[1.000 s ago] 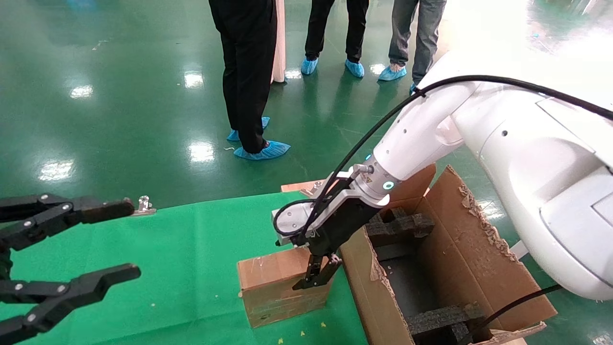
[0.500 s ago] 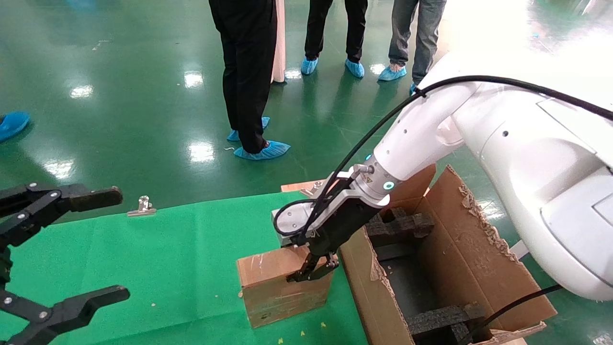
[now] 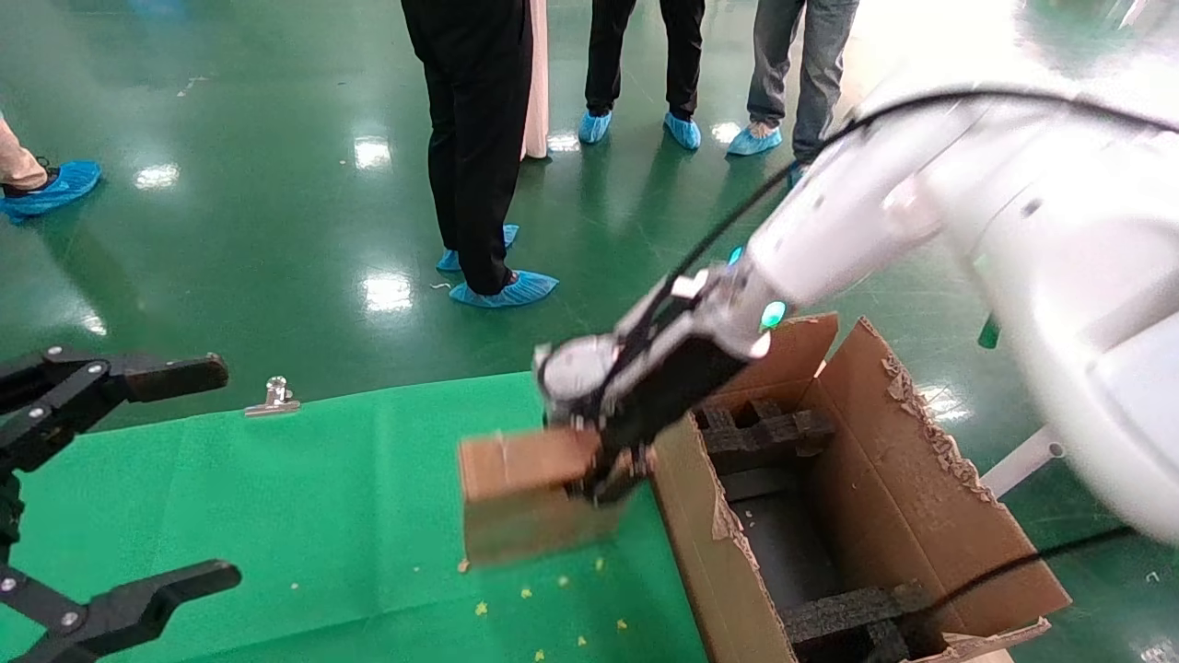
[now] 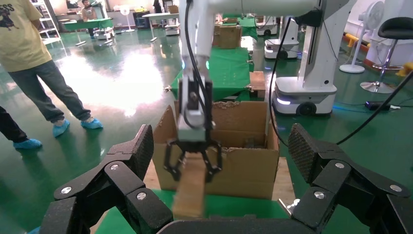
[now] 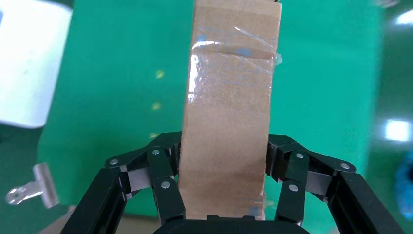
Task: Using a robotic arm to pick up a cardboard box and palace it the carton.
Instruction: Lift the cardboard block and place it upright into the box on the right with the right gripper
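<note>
Clamped between the linked black fingers [image 5: 163, 168] of the right gripper [image 3: 612, 479], the cardboard box [image 3: 525, 493] is held clear of the green cloth [image 3: 304, 497], just beside the near wall of the carton [image 3: 912, 497]. In the right wrist view the box [image 5: 229, 107] is seen standing lengthwise out from the gripper [image 5: 221, 163], with one pad pressed to each of its broad sides and clear tape across its face. Its far end is seen above the cloth [image 5: 107, 73], on which small yellow crumbs are scattered.

In the left wrist view the white robotic arm [image 4: 202, 29] is seen coming down from above, and the box [image 4: 191, 187] is seen hanging from its gripper [image 4: 192, 163] in front of the carton [image 4: 243, 165].

The carton is placed at the cloth's right edge with its flaps upright; torn edges and black foam inserts [image 3: 764, 433] are visible inside.

The left gripper [image 3: 120, 479] is held at the left edge of the head view, well apart from the box, with its fingers spread wide and nothing between them. A metal clip [image 3: 274, 398] is seen at the cloth's far edge. Several people in blue shoe covers [image 3: 505, 291] are seen on the green floor beyond.
</note>
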{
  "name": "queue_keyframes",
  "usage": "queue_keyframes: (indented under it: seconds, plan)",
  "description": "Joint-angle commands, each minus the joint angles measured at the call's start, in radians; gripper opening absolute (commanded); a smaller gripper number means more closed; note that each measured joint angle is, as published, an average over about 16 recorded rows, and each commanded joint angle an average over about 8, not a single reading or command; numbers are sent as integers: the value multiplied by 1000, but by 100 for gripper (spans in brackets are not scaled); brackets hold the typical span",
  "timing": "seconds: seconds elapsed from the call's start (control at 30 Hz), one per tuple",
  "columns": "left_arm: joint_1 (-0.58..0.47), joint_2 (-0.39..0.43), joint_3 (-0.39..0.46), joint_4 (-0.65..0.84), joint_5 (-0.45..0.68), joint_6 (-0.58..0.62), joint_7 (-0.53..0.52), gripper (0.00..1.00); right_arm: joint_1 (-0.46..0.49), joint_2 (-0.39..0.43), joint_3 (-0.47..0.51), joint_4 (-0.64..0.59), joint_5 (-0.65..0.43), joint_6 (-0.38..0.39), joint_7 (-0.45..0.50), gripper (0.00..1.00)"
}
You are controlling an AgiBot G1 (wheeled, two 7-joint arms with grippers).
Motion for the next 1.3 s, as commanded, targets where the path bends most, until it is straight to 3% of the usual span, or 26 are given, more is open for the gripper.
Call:
queue_keyframes:
  seconds: [0.03, 0.4, 0.7, 0.97, 1.3]
  plan:
    - [0, 0, 0, 0, 0, 0, 0, 100, 20, 10, 6, -10, 15, -5, -3, 0]
    - [0, 0, 0, 0, 0, 0, 0, 100, 250, 53, -19, -63, 67, -18, -38, 0]
    - [0, 0, 0, 0, 0, 0, 0, 100, 320, 101, -79, -58, 114, -23, -37, 0]
    - [0, 0, 1, 0, 0, 0, 0, 100, 376, 236, -171, -2, 152, -29, 5, 0]
    - [0, 0, 1, 0, -1, 0, 0, 100, 439, 442, -368, 158, 213, -31, 101, 0]
